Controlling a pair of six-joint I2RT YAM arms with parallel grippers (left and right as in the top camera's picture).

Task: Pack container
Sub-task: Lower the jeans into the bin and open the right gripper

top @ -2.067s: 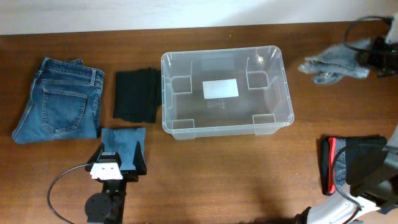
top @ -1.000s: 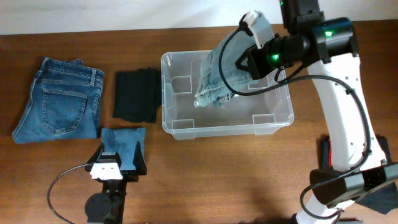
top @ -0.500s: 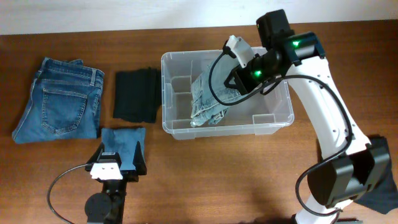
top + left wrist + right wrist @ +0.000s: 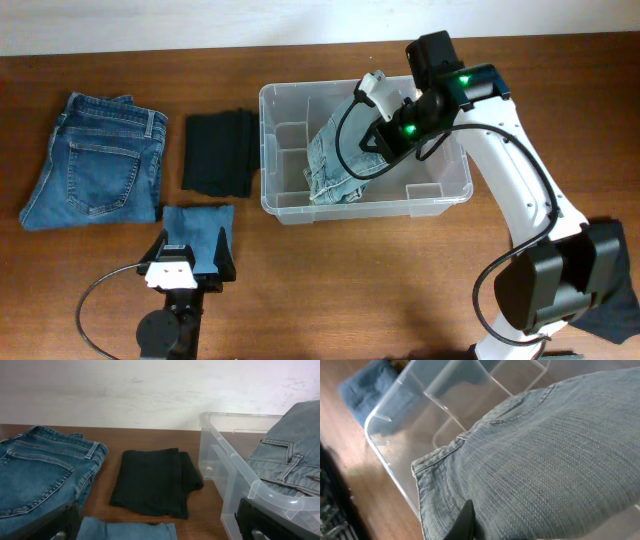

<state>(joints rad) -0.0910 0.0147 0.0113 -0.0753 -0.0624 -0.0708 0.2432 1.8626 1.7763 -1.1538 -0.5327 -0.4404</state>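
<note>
We have the right tool (image 4: 380, 138) clenched on the pale denim garment (image 4: 335, 165), now sunk lower into the container (image 4: 290, 212) in the middle of the table (image 4: 400, 280) than a moment ago. Letting go looks like the next step. The left tool (image 4: 193, 255) sits spread wide.

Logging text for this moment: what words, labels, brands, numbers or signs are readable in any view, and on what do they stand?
No text is readable in any view.
container: no print shows; the light denim jeans cover most of its base.
dark blue jeans: no legible tag or patch.
black folded cloth: plain, no marking.
</note>
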